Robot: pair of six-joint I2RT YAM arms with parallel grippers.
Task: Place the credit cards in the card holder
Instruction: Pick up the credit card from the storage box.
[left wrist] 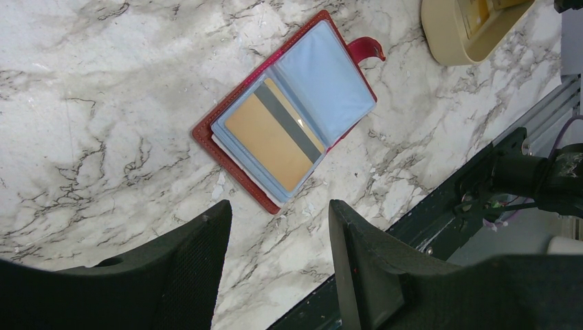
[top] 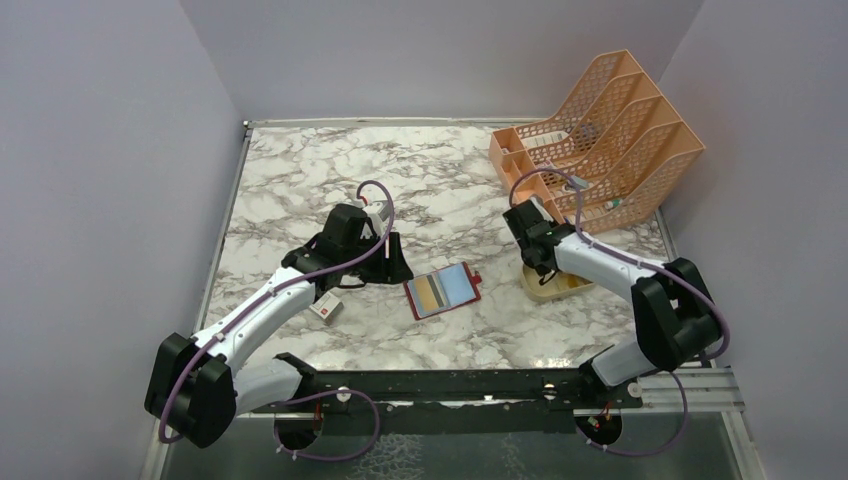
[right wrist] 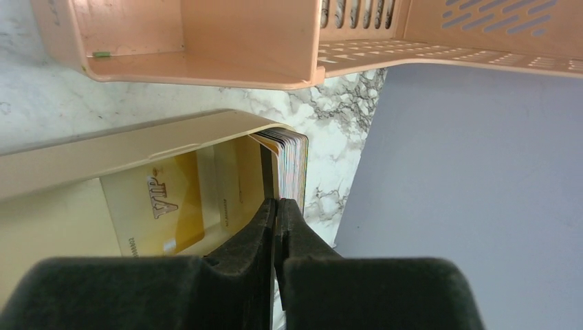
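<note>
The card holder (top: pixel 442 291) lies open on the marble, a dark red wallet with clear blue sleeves (left wrist: pixel 323 75). A gold credit card (left wrist: pixel 265 141) with a grey stripe sits in its left sleeve. My left gripper (left wrist: pixel 278 213) hovers open just beside the wallet's near corner, with nothing between its fingers. My right gripper (right wrist: pixel 276 203) is down at the beige tray (top: pixel 555 290), shut on the edge of an upright credit card (right wrist: pixel 289 161) that shows edge-on. Another gold card (right wrist: pixel 155 206) marked VIP lies flat in the tray (right wrist: pixel 124 151).
An orange mesh file rack (top: pixel 600 130) stands at the back right, close behind the tray and above my right gripper (top: pixel 540 265). A small white box (top: pixel 325 309) lies by the left arm. The dark rail (left wrist: pixel 440 213) runs along the table's near edge.
</note>
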